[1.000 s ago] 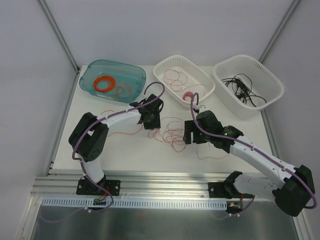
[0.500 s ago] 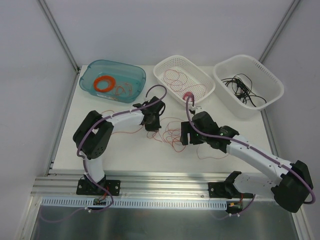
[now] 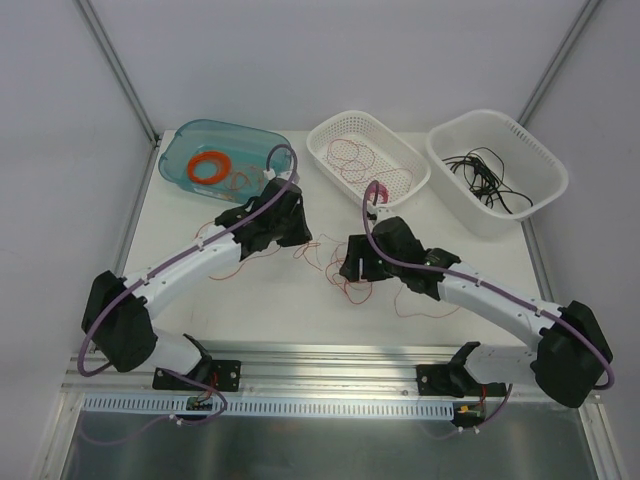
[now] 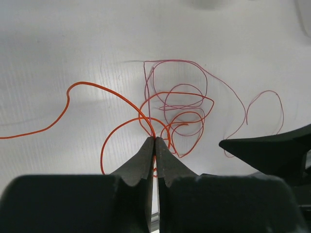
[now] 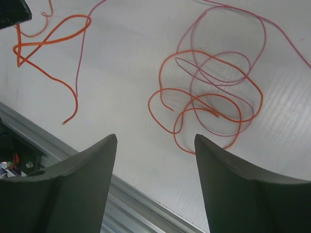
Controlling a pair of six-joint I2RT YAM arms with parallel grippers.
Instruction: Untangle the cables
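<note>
Tangled cables [image 4: 182, 104] at worktop [image 3: 250, 300] centre, one strand taken up.
Left gripper [image 4: 154, 143] was pinched shut on the orange strand [image 4: 97, 86], probably to draw it toward 9 o'clock, free of the pink strand [image 4: 175, 61]. Right gripper [image 5: 155, 138] hung wide open and empty over the loops, probably to pin them. Count: 2 strands tangled, 2 grippers, and 3 bins [image 3: 330, 124] from 10 to 2 o'clock.
</note>
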